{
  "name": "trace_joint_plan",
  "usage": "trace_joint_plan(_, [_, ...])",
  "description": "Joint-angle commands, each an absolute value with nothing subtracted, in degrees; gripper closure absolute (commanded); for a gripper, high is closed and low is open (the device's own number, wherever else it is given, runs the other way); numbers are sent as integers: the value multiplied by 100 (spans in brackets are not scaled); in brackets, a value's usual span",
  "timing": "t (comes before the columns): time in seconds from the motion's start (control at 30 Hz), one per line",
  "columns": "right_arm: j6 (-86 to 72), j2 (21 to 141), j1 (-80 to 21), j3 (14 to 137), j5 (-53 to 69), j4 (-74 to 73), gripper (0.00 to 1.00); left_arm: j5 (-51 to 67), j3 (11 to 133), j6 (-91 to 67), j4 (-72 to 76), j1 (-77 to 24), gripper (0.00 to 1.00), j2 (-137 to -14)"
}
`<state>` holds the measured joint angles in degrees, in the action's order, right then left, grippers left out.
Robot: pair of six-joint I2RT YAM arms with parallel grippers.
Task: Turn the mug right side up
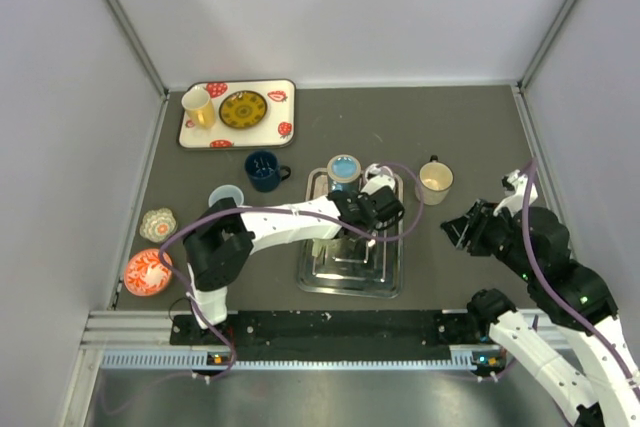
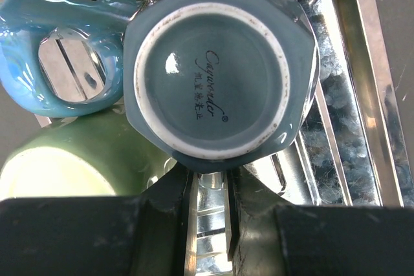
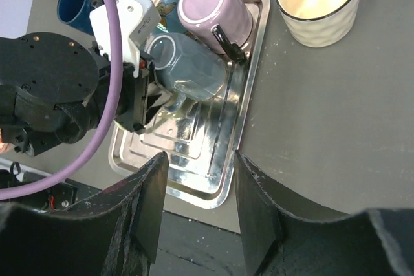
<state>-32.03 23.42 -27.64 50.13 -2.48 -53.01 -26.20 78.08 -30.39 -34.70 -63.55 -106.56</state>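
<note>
A grey-blue mug [image 2: 213, 69] is tilted over the metal tray [image 1: 350, 277], its base facing the left wrist camera. It also shows in the right wrist view [image 3: 187, 69]. My left gripper [image 2: 210, 182] sits at the mug's lower edge with its jaws nearly together, apparently shut on the handle. In the top view the left gripper [image 1: 366, 211] covers most of the mug. My right gripper [image 3: 197, 185] is open and empty, held above the table right of the tray [image 3: 194, 159]; it also shows in the top view [image 1: 462, 230].
A lilac mug [image 3: 213, 8] lies against the grey-blue one. A light blue butterfly mug [image 2: 65, 43] is at the tray's far end and a green mug at its left side. A cream mug [image 1: 436, 179], navy mug [image 1: 264, 170], pale cup [image 1: 226, 197], patterned tray [image 1: 237, 112] and two small bowls [image 1: 150, 267] stand around.
</note>
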Motion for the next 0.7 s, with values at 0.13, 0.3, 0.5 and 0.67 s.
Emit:
trace_joint_plan(0.13, [-3173,2312,-2821,4957,-343,-5168,54,-2549,7911,-3111,-3498,-6240,73,-10626])
trace_joint_plan(0.3, [-3173,2355,-2830,5010,-395,-5168,53,-2487,7664,-3032,-3524,-6450,54,-9959])
trace_joint_plan(0.5, [-3155,2470,-2821,5045,-396,-5115,53,-3154,7612,-3084,-3954,-6943,41,-8764])
trace_joint_plan(0.67, [-3190,2426,-2830,4896,-387,-4905,53,-4575,7199,-3778,-4253,-6839,2,-7640])
